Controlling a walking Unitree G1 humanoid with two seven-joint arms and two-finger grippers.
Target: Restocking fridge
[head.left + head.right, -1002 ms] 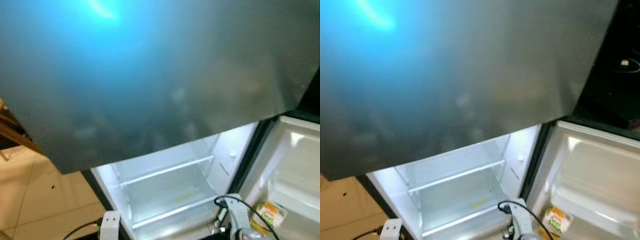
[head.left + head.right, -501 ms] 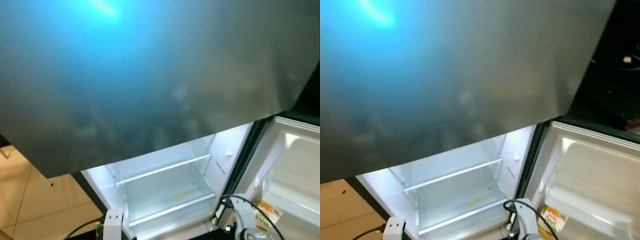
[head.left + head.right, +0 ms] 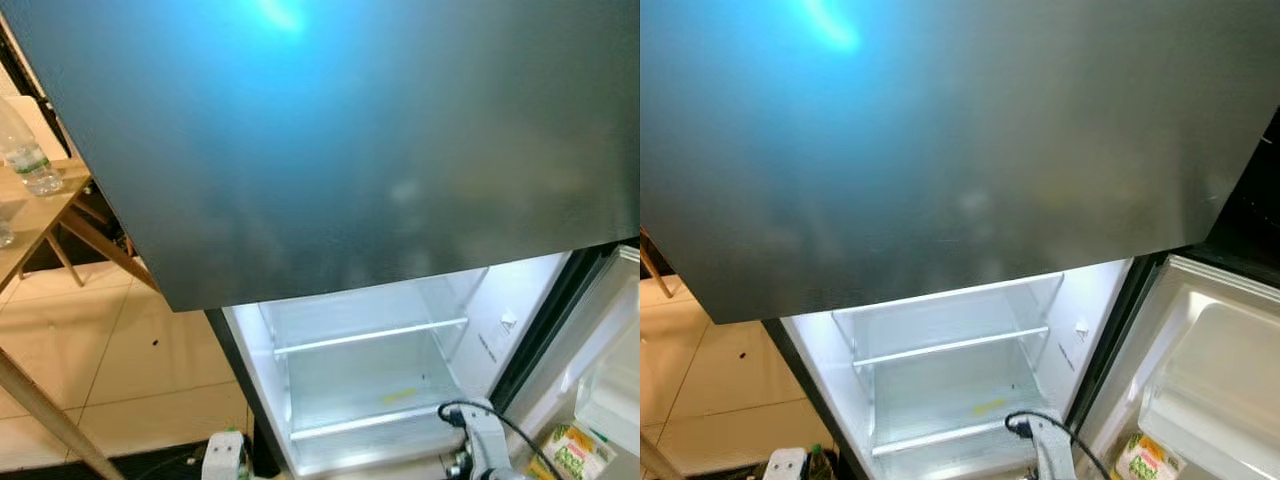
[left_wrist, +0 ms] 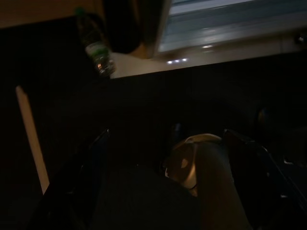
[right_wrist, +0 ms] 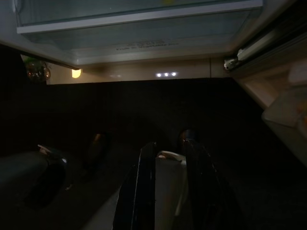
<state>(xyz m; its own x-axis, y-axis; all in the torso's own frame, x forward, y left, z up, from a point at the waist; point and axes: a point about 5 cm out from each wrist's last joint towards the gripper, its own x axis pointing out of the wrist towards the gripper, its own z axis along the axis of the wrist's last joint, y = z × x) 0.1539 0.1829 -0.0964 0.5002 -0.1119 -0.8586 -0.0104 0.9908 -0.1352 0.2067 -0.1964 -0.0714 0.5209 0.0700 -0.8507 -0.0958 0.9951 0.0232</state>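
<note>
Right end effector (image 5: 165, 191), fingers close-set around a pale object I cannot identify, sits low before the lit fridge (image 3: 950, 380) with bare glass shelves (image 3: 950, 348); a carton (image 3: 1145, 462) stands in the door bin at 4 o'clock; left end effector's state indeterminable.

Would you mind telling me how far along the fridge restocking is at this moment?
Done: the lower fridge door stands open, with a juice carton in its door bin. In hand: the right gripper grips something pale I cannot identify. Left: the glass shelves are bare, and a water bottle waits on the wooden table.
</note>
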